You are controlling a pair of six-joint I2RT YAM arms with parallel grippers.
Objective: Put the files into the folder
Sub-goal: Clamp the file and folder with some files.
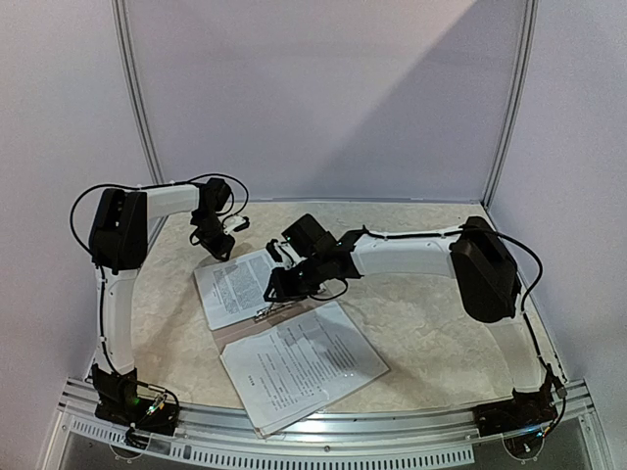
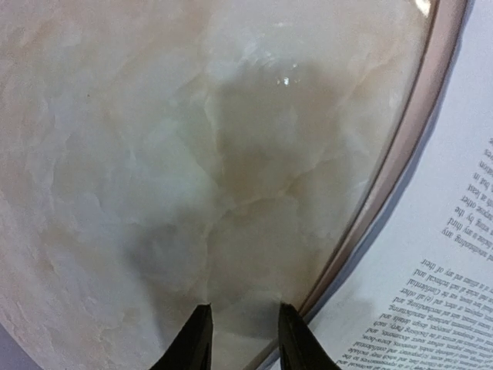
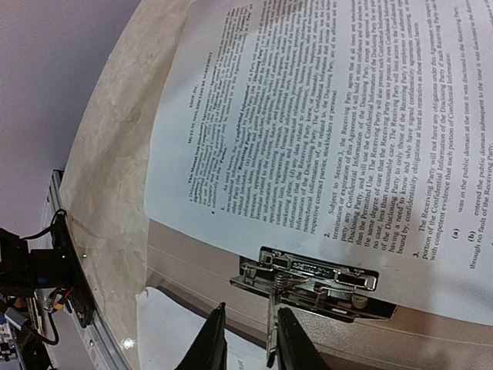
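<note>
The tan folder (image 3: 192,262) lies open on the table under two stacks of printed white files. One stack (image 1: 235,284) lies on its far-left half, the other (image 1: 299,362) on its near-right half. The silver clip (image 3: 308,281) sits at the edge of the clipped sheet (image 3: 308,116). My right gripper (image 3: 250,339) hangs over the clip, slightly open, with the raised clip lever between its fingers, against the right one. It also shows in the top view (image 1: 277,290). My left gripper (image 2: 245,331) is open and empty over bare table beside the folder's edge (image 2: 400,154); it also shows in the top view (image 1: 217,250).
The marble-patterned table (image 1: 431,333) is walled at the back and sides. A metal rail (image 1: 392,426) runs along the near edge with both arm bases on it. The near-right stack overhangs toward that rail.
</note>
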